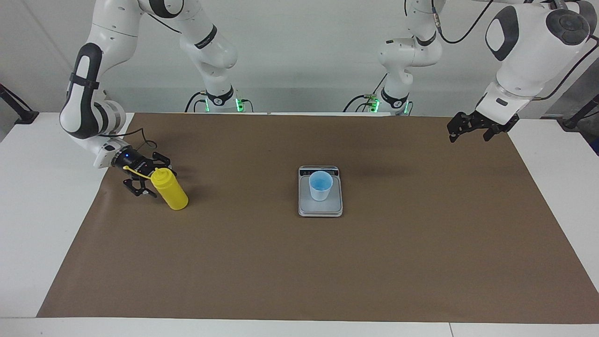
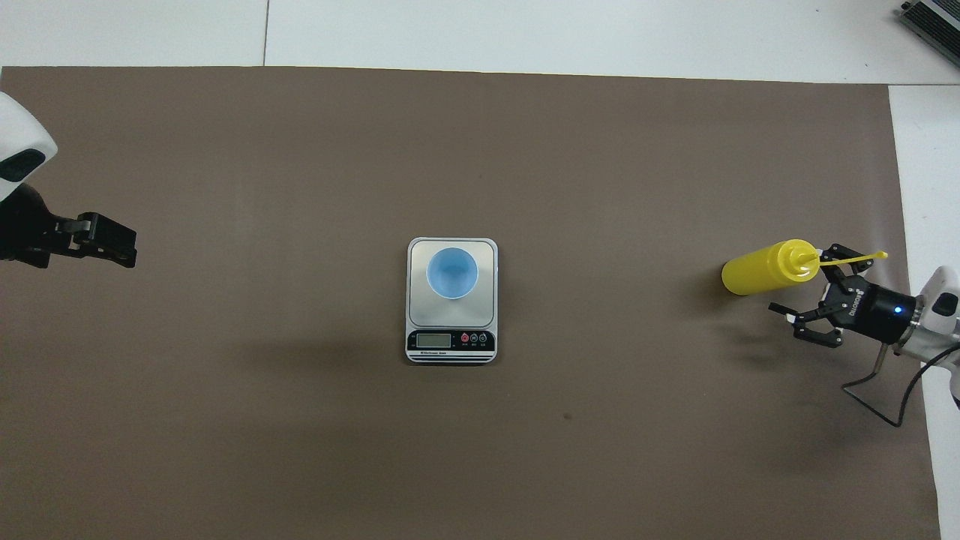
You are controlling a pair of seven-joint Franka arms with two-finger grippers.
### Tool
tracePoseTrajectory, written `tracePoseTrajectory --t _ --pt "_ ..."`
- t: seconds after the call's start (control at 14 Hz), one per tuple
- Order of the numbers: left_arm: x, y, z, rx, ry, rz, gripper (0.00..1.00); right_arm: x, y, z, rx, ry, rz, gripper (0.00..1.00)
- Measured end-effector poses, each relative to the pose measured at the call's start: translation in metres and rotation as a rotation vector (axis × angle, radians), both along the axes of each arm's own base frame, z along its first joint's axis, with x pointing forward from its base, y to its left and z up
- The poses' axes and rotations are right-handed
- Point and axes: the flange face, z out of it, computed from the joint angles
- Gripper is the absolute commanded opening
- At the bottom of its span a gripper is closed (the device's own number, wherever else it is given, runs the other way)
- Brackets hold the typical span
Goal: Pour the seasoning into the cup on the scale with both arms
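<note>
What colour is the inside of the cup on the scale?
Bright blue; the cup shows it best in the overhead view.

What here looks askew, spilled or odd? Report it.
Nothing is spilled or damaged. The yellow bottle is tilted with its cap strap hanging loose off the nozzle, so it is uncapped. The cup sits squarely on the scale.

Two white jointed arms (image 1: 93,84) with black patches, black cables and green-lit bases.
</note>
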Motion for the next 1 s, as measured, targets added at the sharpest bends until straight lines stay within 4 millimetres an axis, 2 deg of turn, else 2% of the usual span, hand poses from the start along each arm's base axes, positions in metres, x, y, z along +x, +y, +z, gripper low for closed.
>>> tracePoseTrajectory --t 0.36,0.57,0.71,1.0 --pt "0.0 0.0 0.0 0.0 0.0 0.0 1.0 -0.012 -0.024 0.001 -0.051 0.018 0.019 1.0" --pt "0.0 0.0 0.0 0.0 0.0 0.0 1.0 -0.013 -0.043 0.015 -0.111 0.011 0.038 1.0" --pt "0.0 0.0 0.0 0.0 0.0 0.0 1.0 -0.015 -0.052 0.038 -0.157 0.026 0.047 1.0" --pt "0.0 0.0 0.0 0.0 0.0 0.0 1.0 -0.018 -0.05 0.111 -0.227 0.122 0.019 1.0"
